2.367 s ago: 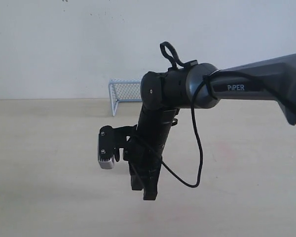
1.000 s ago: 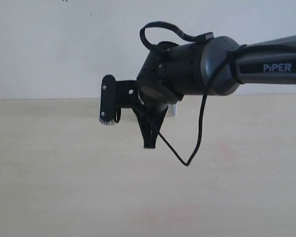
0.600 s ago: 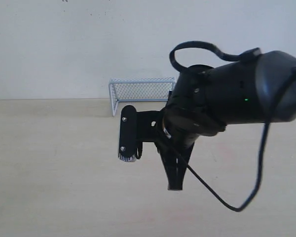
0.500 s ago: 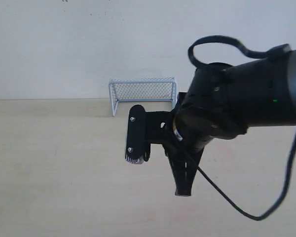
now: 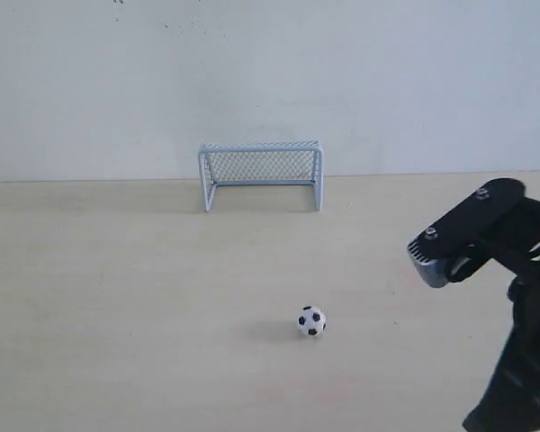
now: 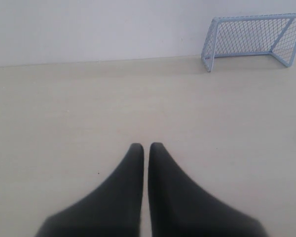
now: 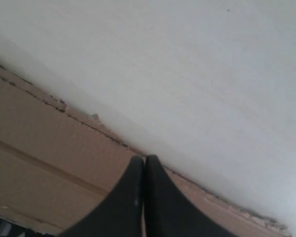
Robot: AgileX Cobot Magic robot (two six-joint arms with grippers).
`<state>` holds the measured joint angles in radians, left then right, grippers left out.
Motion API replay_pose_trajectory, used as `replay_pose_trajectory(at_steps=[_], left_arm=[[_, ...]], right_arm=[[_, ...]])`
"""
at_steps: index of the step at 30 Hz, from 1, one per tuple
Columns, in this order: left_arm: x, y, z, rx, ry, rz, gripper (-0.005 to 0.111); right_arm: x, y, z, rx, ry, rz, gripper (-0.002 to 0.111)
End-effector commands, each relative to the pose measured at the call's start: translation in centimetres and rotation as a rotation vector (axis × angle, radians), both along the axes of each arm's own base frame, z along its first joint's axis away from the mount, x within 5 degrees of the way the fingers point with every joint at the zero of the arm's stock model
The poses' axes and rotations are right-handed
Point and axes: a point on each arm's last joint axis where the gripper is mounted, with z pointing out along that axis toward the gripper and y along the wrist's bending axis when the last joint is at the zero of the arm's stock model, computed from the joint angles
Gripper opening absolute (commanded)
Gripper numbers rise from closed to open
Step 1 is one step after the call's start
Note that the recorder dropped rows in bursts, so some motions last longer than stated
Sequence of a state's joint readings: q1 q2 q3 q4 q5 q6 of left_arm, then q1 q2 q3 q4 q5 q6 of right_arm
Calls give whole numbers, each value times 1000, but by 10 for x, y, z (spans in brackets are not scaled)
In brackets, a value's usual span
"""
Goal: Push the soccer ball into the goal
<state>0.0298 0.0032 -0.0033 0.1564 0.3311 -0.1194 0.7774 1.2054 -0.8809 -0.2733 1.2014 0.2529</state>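
- Soccer ball [image 5: 311, 321] sits on the bare table [image 5: 117, 297], on the near side and a little right of centre. Nothing is touching it.
- Goal [image 5: 261, 147] stands at the far edge against the wall [image 5: 252, 72], mouth facing near. The ball lines up with the right part of the mouth, close to the right post's line.
- Right gripper [image 7: 144, 159]: fingers pressed together, holding nothing. Its wrist view shows only wall and a brown surface, no ball.
- Right arm [image 5: 522, 297] hangs at the right edge of the exterior view, near the ball but apart from it.
- Left gripper [image 6: 145, 146]: fingers together with only a thin slit between them, empty. It hovers over bare table, with the goal far off and the ball not in its view.
- Judgement: a push has already been made. The right arm looks better placed.
- Suggested approach: tilt the closed fingers down and bring the tips in low behind the ball's near side.
- Contact slightly right of the ball's centre, so it rolls far and a touch left, toward mid-goal.
- Push slowly and follow through. A light ball may skid off rounded tips or clip the right post.
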Motion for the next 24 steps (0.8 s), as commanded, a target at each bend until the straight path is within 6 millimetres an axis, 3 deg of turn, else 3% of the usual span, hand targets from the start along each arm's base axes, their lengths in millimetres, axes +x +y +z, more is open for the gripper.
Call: replay_pose_trajectory(at_steps=[1,8,24], left_arm=[[0,0,0,5,-13,-8,4],[0,0,0,5,-13,-8,4],[0,0,0,5,-13,-8,4]], right_arm=[[-17,-12,7,78,-6,-101,0],[-33,-19,12,172,6,-130,0],[-34,-21,13,179,-5,-133,0]])
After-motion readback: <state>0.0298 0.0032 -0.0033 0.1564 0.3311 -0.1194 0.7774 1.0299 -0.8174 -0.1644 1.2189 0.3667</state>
